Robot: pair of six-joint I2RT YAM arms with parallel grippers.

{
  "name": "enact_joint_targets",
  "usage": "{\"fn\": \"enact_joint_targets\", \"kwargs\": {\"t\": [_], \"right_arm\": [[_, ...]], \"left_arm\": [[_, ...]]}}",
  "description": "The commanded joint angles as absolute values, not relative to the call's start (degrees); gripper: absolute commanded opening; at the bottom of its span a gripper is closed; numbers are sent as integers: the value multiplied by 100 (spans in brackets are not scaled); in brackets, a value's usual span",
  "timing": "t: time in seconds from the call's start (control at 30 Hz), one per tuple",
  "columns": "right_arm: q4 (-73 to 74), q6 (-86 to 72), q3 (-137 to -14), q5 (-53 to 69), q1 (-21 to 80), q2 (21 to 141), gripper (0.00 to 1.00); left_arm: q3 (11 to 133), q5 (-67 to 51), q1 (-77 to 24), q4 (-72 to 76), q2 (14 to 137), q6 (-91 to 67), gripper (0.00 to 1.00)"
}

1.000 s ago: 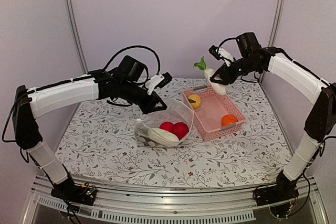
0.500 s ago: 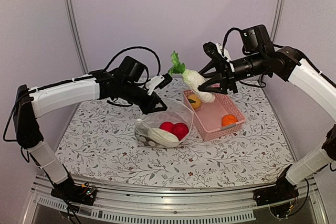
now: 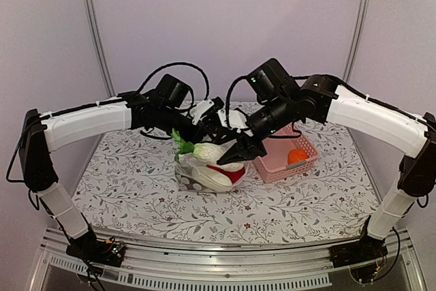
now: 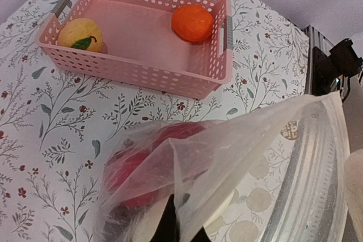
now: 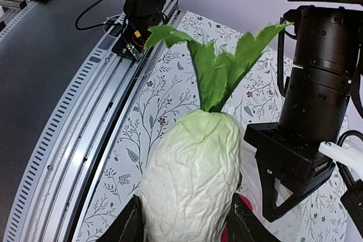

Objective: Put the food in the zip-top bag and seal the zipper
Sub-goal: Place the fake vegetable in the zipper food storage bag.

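My right gripper [image 5: 184,222] is clamped around a white vegetable [image 5: 193,168] with green leaves, at the mouth of the zip-top bag [image 3: 204,176]. My left gripper [image 4: 180,232] pinches the bag's rim. A round brown print [image 4: 291,130] on the plastic is too blurred to read. Red pieces [image 4: 133,168] lie inside. The pink basket [image 4: 142,66] holds an orange [image 4: 193,22] and a yellow fruit [image 4: 80,33]. A leaf-patterned cloth [image 4: 51,140] covers the table, and pale lilac walls [image 3: 225,18] stand behind.
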State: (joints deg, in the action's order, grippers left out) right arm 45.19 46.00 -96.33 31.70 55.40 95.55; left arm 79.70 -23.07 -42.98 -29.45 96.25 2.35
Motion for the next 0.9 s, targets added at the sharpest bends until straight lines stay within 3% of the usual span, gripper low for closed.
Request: {"fn": "enact_joint_targets", "kwargs": {"t": [0.0, 0.3, 0.87], "right_arm": [[4529, 4926, -9658, 2642, 5555, 9740, 20], [4652, 5243, -9435, 1733, 5572, 9891, 20], [5262, 5016, -10355, 644, 5962, 11011, 21]], "left_arm": [[7951, -2365, -4232, -3015, 9640, 262, 0], [7945, -2406, -4212, -3023, 9629, 255, 0], [7963, -2474, -4199, -3029, 9626, 220, 0]]}}
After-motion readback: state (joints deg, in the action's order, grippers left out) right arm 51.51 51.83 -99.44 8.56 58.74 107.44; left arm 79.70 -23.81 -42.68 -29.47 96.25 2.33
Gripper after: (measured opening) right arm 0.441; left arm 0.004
